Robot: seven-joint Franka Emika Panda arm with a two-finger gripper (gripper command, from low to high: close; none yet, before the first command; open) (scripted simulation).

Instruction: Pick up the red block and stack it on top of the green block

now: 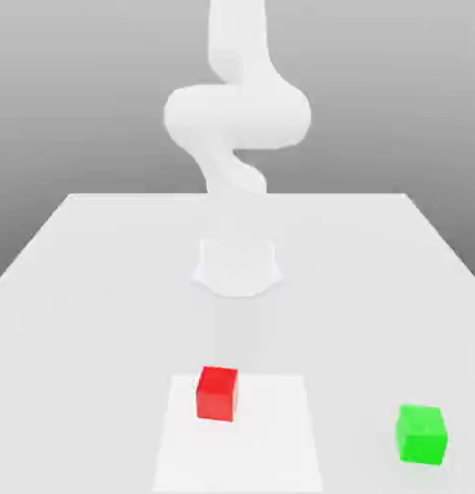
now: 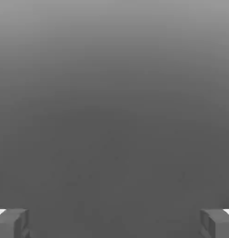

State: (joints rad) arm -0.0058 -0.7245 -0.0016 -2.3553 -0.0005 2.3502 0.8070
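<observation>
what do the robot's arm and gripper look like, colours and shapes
The arm is plain white, with smooth, rounded, bulging segments and a flared base; no cables or markings stand out. The gripper has two dark grey, blocky fingers with stepped edges.

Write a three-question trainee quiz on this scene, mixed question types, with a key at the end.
1. True or false: the red block already sits on top of the green block.
2. Multiple choice: which block rests on the bright white square?
A) the green one
B) the red one
C) both
3. Fill in the blank: in the hand view, the end effector stands ____, with nothing between its fingers.

Key: 1 false; 2 B; 3 open
</observation>
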